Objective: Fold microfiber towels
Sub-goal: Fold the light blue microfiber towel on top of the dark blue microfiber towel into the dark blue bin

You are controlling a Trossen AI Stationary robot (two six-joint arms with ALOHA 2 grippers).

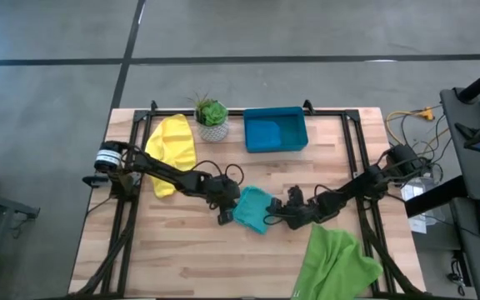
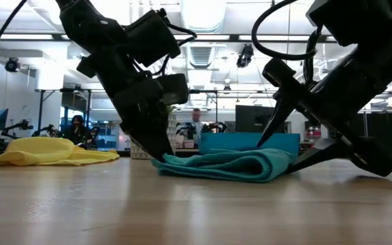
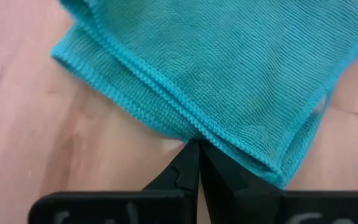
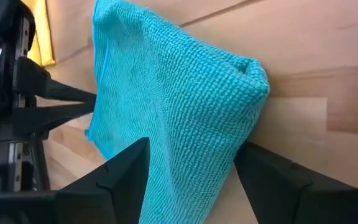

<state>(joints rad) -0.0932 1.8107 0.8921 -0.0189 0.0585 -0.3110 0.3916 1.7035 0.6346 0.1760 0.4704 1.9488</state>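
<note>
- my left fingers [image 1: 226, 218] were clenched tight together, tips pressed against the edge of the teal towel [image 1: 252, 208] down on the bench [image 1: 182, 258]; in the left wrist view the two tips [image 3: 194, 163] met right at the towel's hem [image 3: 229, 81], and I couldn't tell whether any cloth was actually pinched between them
- my right fingers [image 1: 273, 218] were spread wide, released, one either side of the towel's other end; the right wrist view had the folded bulk [image 4: 179, 106] sitting between my two fingers [image 4: 126, 171] with gaps showing, so nothing gripped there
- the teal towel itself lay mid-bench between both arms, folded over into a thick layered bundle; from the low view [image 2: 230, 165] it looked like a flat stack with a rounded fold at one end
- yellow towel [image 1: 172, 150] lay crumpled by the far left corner; light green towel [image 1: 336, 262] hung off the near right edge of the bench
- teal-blue tray [image 1: 275, 131] sat at the far edge, a small potted plant [image 1: 211, 117] just beside it; both well apart from the teal towel
</note>
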